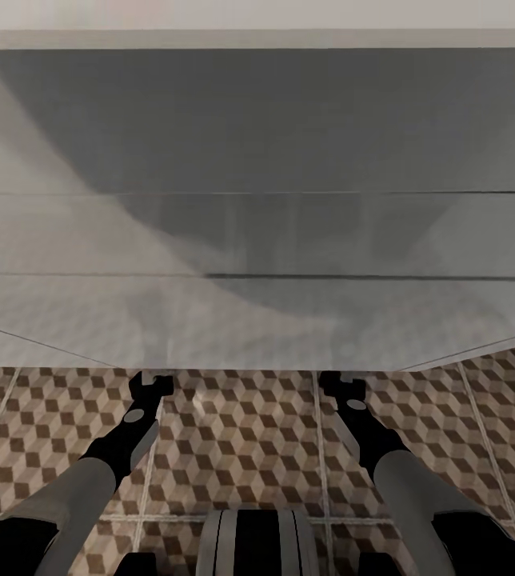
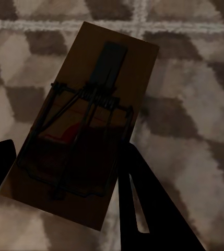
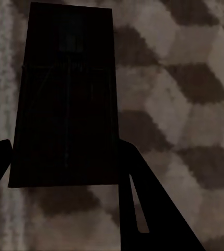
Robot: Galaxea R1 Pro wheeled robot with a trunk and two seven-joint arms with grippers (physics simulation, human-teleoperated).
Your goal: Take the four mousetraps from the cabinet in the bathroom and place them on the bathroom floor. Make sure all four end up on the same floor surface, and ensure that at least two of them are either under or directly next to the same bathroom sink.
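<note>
The white cabinet (image 1: 257, 200) looms over the cube-patterned bathroom floor (image 1: 241, 448), its front the main obstruction ahead of both arms. Each end effector, left (image 2: 65, 172) and right (image 3: 65, 172), is clamped on a mousetrap. The left mousetrap (image 2: 85, 125) shows its wire spring; the right mousetrap (image 3: 65, 94) is dark. Both traps look light, stiff and thin, likely best held by the slab edges, clear of the wire.
</note>
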